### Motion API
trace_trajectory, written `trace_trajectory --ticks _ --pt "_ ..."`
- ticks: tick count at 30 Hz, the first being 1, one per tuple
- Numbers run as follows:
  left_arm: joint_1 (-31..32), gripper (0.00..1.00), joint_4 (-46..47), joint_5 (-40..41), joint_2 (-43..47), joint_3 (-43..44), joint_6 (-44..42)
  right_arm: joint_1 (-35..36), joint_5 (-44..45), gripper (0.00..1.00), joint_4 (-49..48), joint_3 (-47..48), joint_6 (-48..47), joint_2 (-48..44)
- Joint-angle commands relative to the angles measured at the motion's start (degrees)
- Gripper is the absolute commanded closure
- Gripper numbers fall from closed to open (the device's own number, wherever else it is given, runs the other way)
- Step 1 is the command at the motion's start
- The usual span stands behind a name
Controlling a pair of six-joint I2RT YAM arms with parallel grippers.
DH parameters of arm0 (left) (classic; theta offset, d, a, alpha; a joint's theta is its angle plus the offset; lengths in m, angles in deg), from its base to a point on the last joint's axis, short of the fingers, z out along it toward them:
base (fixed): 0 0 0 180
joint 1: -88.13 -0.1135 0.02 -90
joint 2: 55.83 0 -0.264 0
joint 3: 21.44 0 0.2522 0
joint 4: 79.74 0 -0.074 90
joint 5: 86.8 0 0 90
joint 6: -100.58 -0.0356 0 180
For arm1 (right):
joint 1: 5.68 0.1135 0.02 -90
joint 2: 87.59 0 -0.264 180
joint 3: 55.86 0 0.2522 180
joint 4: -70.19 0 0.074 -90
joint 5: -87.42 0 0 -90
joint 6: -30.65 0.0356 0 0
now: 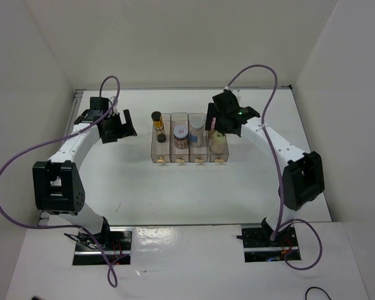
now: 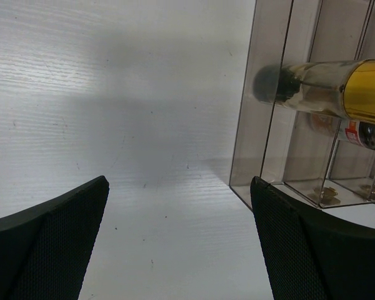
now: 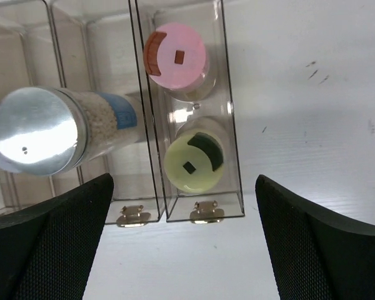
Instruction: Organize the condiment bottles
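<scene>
A clear four-slot tray (image 1: 169, 156) stands mid-table. From left to right its slots hold the slim black-capped amber bottle (image 1: 157, 125), the lilac-lidded brown jar (image 1: 180, 132), the pale-blue-lidded clear jar (image 1: 196, 129) and the cream yellow-capped bottle (image 1: 219, 143). In the right wrist view the pink-capped bottle (image 3: 177, 56) stands behind the yellow-capped one (image 3: 194, 164) in the same slot, beside the pale-blue-lidded jar (image 3: 37, 131). My right gripper (image 1: 217, 122) hovers above that slot, open and empty (image 3: 184, 184). My left gripper (image 1: 124, 128) is open and empty (image 2: 178, 206), left of the tray. The amber bottle (image 2: 325, 90) shows in its view.
White walls enclose the table on the left, back and right. Brass clasps (image 3: 206, 214) sit on the tray's near edge. Purple cables loop off both arms. The tray's left wall (image 2: 256, 125) is close to my left gripper's right finger (image 2: 312, 250).
</scene>
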State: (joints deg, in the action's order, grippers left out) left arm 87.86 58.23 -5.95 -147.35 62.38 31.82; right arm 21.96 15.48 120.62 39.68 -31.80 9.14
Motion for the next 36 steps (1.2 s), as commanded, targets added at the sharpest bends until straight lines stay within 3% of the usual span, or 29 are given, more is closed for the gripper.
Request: trace_trajectory --ticks 1,9,13,21,36 --pt "0.10 0.00 1.72 1.06 3.55 -0.36 -0.05 0.57 4.51 0.02 1.66 4.27 -0.48 -8.56" --pt "0.62 0.00 4.62 3.51 11.71 -3.17 -0.05 -0.13 10.67 0.02 -12.65 -6.52 -3.90 -27.62" --pt "2.20 0.00 8.23 4.14 19.70 -6.86 -0.05 -1.53 14.71 0.02 -13.46 -10.40 -3.21 -31.59" --pt "6.07 0.00 9.81 8.44 25.60 -9.33 -1.63 -3.37 14.54 0.02 -19.43 -27.28 2.77 -45.64" --pt "7.30 0.00 9.29 10.20 27.81 -9.95 -1.63 -5.93 11.11 0.02 -20.05 -29.66 1.54 -46.28"
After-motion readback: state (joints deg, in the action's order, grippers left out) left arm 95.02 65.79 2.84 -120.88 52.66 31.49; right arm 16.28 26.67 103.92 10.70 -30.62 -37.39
